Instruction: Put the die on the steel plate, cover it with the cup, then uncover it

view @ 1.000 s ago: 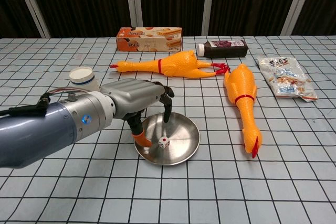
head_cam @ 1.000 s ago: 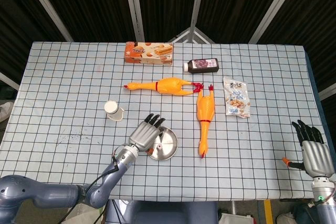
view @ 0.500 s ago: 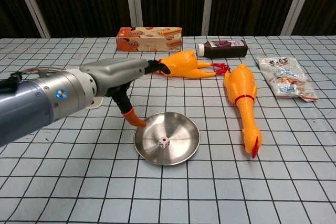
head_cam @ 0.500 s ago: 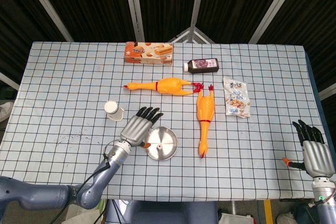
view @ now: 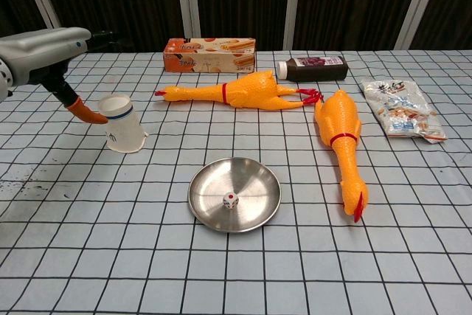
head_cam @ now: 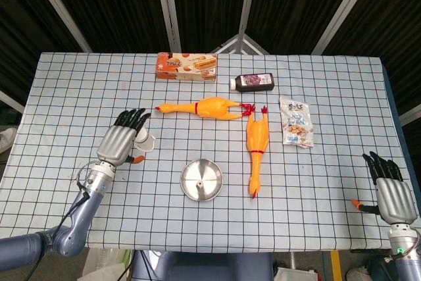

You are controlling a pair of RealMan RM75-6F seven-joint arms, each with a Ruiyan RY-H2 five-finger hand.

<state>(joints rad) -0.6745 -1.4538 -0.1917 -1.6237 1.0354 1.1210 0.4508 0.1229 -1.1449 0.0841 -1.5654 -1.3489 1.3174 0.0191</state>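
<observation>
A small white die [view: 231, 200] lies near the middle of the round steel plate [view: 258, 182], which shows in the head view too as the plate [head_cam: 210, 185]. The white paper cup [view: 122, 123] stands upside down on the table left of the plate; in the head view the cup [head_cam: 146, 139] is partly hidden by my left hand [head_cam: 121, 138]. That left hand [view: 51, 53] hovers above and just left of the cup with its fingers stretched out and nothing in it. My right hand [head_cam: 389, 185] is at the table's front right corner, far from the plate, fingers apart and holding nothing.
Two yellow rubber chickens lie behind and right of the plate: chicken [view: 236, 92] and chicken [view: 342, 142]. A snack box [view: 209, 54], a dark bottle [view: 313, 68] and a snack bag [view: 400, 109] sit further back and right.
My left hand has drawn back from the plate, leaving the die in it, and moved left to above the cup. The right hand has barely moved.
</observation>
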